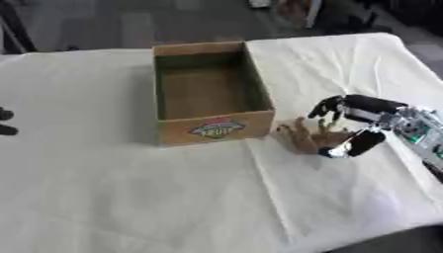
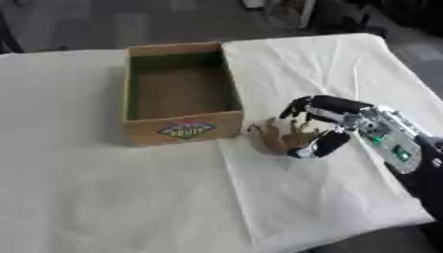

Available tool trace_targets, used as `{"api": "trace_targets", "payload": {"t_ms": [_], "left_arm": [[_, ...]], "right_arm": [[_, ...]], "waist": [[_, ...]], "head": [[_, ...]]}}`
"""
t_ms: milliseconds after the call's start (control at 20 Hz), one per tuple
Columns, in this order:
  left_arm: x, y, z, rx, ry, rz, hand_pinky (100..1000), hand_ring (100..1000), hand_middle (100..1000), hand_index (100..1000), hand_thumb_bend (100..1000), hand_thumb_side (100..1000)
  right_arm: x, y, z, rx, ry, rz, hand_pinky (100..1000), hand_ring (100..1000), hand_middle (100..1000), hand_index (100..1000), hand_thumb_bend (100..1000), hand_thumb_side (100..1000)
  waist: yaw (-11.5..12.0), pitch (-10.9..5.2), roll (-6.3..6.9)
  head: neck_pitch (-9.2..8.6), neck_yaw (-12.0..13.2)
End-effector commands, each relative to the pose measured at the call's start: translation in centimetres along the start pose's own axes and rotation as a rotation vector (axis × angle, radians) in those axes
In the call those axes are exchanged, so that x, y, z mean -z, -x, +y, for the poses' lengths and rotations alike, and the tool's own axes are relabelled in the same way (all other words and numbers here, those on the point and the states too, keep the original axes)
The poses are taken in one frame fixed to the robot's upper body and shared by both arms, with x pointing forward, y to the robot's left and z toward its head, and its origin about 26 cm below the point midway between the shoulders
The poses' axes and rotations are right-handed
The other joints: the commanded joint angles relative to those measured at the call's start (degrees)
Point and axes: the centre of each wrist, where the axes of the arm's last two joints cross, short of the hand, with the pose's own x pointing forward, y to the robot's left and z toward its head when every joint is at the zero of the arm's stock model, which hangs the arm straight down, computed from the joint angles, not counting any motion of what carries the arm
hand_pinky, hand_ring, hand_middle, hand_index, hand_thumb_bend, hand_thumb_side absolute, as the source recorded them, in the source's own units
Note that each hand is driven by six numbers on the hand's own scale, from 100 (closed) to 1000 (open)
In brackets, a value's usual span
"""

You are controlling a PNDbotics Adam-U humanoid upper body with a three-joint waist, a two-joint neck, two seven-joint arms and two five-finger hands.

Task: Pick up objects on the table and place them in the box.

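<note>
White cloth covers the worktop (image 1: 130, 197), where at 3 o'clock the right robot hand (image 1: 355, 126) curls around a brown object (image 1: 304, 137) just beside the empty box (image 1: 212, 129), so nothing appears placed yet.

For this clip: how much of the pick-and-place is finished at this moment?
Nothing looks placed yet: the open brown cardboard box shows only its bare floor. In hand: the right robot hand has its fingers curled around a small tan-brown object on the white tablecloth, right of the box. Lifting it and dropping it in remain. Only dark fingertips of the left robot hand show.
</note>
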Motion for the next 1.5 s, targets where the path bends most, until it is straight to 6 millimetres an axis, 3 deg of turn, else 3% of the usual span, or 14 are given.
{"api": "trace_targets", "payload": {"t_ms": [50,550,900,1100,1150,1350,1500], "left_arm": [[0.2,-0.5,0.2,0.004,0.002,-0.02,535,605,517,599,266,501],[0.1,-0.4,0.2,0.002,-0.002,-0.018,537,605,516,600,267,502],[0.1,-0.3,0.3,0.0,-0.005,-0.015,537,605,516,600,269,503],[0.1,-0.3,0.3,-0.001,-0.007,-0.015,537,605,516,600,270,502],[0.0,-0.3,0.3,-0.001,-0.007,-0.015,537,605,516,600,270,503],[0.0,-0.3,0.3,-0.003,-0.008,-0.013,538,605,516,600,271,503],[0.0,-0.3,0.3,-0.007,-0.008,-0.012,538,605,516,600,272,503]], "right_arm": [[-0.4,0.5,-0.9,-0.034,-0.008,0.022,691,829,812,864,443,365],[-0.3,1.9,0.1,-0.033,-0.014,0.089,695,828,811,864,450,360],[-0.4,2.6,0.5,-0.025,0.016,0.123,675,800,782,837,403,324],[-0.4,2.7,0.6,-0.028,0.036,0.128,618,706,710,773,327,249],[-0.4,2.7,0.7,-0.029,0.041,0.128,571,620,641,729,294,210],[-0.4,2.7,0.7,-0.035,0.053,0.127,490,458,490,584,238,129],[-0.4,2.6,0.7,-0.035,0.07,0.119,452,367,432,540,219,111]], "waist": [[0.06,-0.65,-0.1],[0.2,-0.72,-0.13],[0.25,-0.73,-0.04],[0.33,-0.82,0.04],[0.34,-0.84,0.05],[0.35,-0.88,0.07],[0.3,-0.84,0.07]], "head": [[0.23,-0.09],[0.18,-0.11],[0.24,-0.22],[0.39,-0.29],[0.43,-0.3],[0.52,-0.35],[0.52,-0.31]]}}
